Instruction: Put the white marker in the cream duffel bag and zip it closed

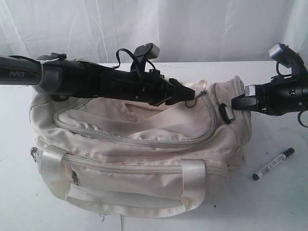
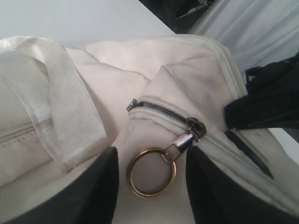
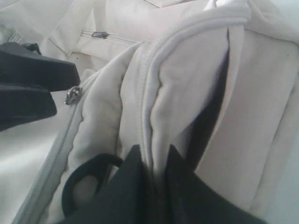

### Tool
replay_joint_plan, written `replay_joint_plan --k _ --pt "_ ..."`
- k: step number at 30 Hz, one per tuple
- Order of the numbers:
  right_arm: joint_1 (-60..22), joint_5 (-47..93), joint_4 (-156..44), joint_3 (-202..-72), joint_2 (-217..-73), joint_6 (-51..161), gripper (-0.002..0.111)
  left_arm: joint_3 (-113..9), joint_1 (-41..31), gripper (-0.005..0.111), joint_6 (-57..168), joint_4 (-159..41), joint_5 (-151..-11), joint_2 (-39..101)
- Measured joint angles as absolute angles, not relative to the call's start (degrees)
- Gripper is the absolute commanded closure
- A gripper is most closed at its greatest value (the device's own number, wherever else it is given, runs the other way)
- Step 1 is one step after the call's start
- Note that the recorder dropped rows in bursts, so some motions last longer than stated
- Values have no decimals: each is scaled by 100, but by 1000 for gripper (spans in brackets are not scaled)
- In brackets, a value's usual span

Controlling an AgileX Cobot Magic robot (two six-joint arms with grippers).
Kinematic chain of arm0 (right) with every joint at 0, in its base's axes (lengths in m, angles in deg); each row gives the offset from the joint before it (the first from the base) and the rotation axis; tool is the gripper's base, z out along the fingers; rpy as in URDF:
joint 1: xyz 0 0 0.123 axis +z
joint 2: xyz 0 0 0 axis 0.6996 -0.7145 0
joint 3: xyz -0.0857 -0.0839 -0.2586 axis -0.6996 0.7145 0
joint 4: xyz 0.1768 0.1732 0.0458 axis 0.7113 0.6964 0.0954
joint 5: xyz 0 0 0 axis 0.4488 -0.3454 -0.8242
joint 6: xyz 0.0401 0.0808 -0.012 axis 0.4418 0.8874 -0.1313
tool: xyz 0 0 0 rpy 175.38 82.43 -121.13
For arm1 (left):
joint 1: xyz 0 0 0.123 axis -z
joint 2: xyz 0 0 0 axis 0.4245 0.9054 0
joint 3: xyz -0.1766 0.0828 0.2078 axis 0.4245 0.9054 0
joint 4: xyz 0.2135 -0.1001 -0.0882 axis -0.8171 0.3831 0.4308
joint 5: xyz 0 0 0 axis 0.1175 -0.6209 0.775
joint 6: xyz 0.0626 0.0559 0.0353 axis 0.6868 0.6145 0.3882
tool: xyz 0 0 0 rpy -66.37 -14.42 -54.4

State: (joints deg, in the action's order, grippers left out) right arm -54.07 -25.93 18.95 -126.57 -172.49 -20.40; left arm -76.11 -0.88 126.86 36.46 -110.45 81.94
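The cream duffel bag lies across the table. The white marker rests on the table to the bag's right, outside it. My left gripper reaches over the bag top to the right end of the main zipper and stands open. In the left wrist view, the metal ring pull lies flat on the fabric between the fingers, untouched, hooked to the zipper slider. My right gripper is shut on a fold of the bag's right end, beside a black strap ring.
White curtain hangs behind the table. Cream webbing handles hang over the bag's front side, above a front pocket zipper. The right arm's gripper shows in the left wrist view as a black mass close by.
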Motion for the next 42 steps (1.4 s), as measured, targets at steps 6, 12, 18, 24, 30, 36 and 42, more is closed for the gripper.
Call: replay_joint_plan --k 6,12,18,24,30,36,42 --pt "-5407 -2657 1895 -12657 -17249 -2040 97 -7611 -88 56 12734 3721 -11250 8407" --pt "-5407 -2670 1895 -12657 -17249 -2040 97 -7611 -88 56 12768 3817 -11293 8429" --pt "-5407 -2670 1895 -12657 -17249 -2040 97 -7611 -88 61 12992 3945 -11491 8434" --pt "-5407 -2670 1895 -12657 -17249 -2049 97 -7611 -88 79 13026 3945 -11540 8434" --pt "-5407 -2681 1895 -12657 -17249 -2049 97 -7611 -88 82 13026 3945 -11540 8434" --pt "-5407 -2681 1895 -12657 -17249 -2049 97 -7611 -138 89 12714 3607 -11607 8377" --pt "-5407 -2681 1895 -12657 -17249 -2049 97 -7611 -165 71 12291 2960 -11626 8294"
